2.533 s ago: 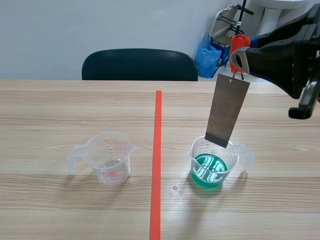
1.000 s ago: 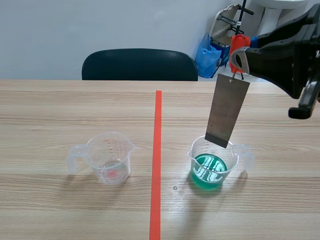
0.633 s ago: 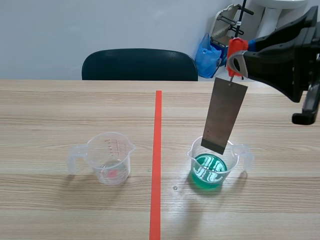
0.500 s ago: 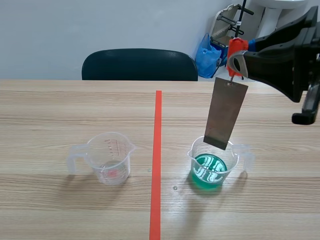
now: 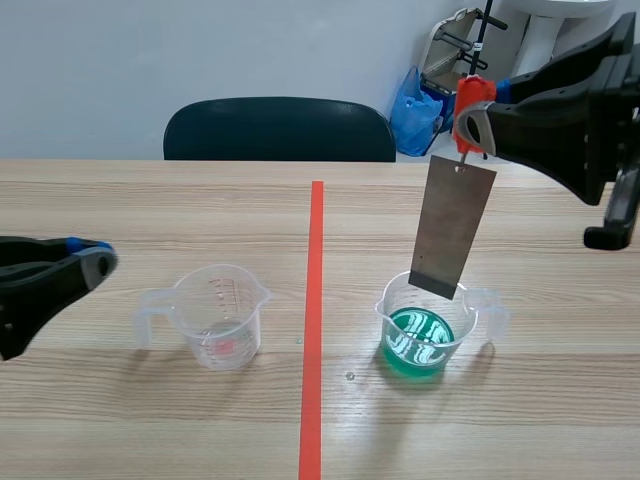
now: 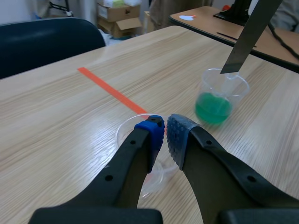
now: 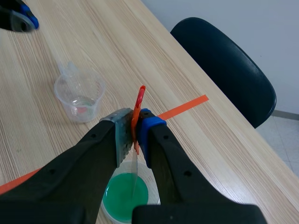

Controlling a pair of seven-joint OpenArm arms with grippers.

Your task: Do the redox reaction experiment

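Observation:
My right gripper is raised at the right, shut on an orange-red clip from which a grey metal sheet hangs. The sheet's lower edge is at the mouth of a clear cup of green liquid, above the liquid. In the right wrist view the clip sticks up between my fingers and the green cup lies below. A clear cup with a little reddish residue stands left of the tape line. My left gripper is shut on nothing, left of that cup.
An orange-red tape line splits the wooden table down the middle. A dark chair stands behind the far edge, with a blue bag beside it.
The left arm has come into the scene at the lower left and its fingers have closed. The right gripper still holds the sheet at about the same height.

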